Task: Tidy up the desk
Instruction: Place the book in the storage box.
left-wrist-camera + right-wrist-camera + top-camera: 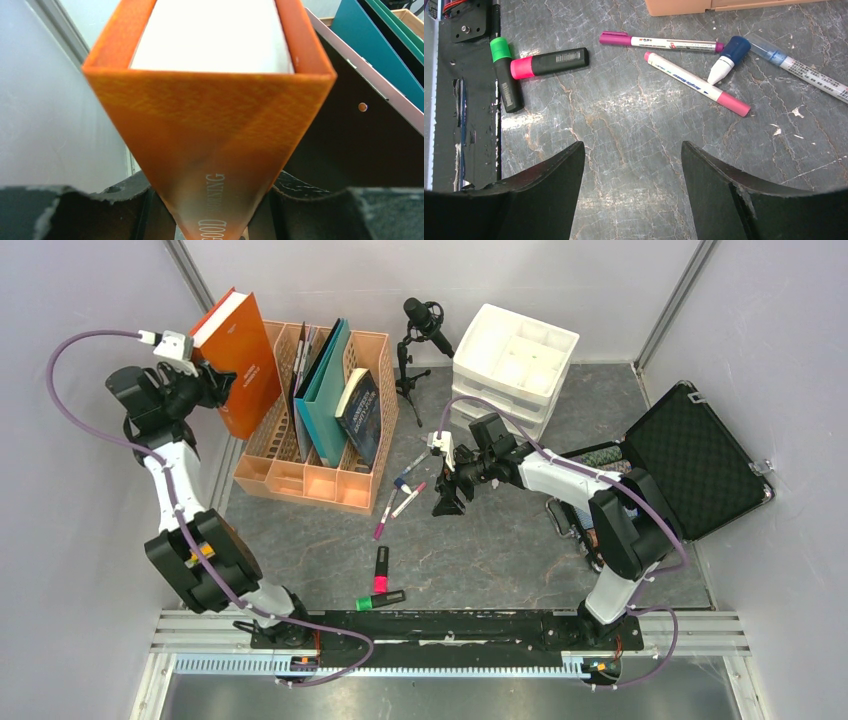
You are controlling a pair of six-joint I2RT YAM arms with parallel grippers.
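My left gripper (205,380) is shut on the spine of an orange book (240,360), held upright at the left end of the file rack. In the left wrist view the book (210,125) fills the space between the jaws. My right gripper (447,502) hangs open and empty over the dark veined desk (500,550). Beyond its fingertips (574,150) lie a purple-capped marker (656,42), a pink-tipped white pen (696,84), a blue-capped tube (729,55), a pink highlighter (549,62) and a green highlighter (506,75).
An orange file rack (300,475) with teal folders and a dark book stands at back left. To the right of it is a microphone on a tripod (420,330). A white drawer organiser (515,355) sits at the back. An open black foam-lined case (700,455) lies right.
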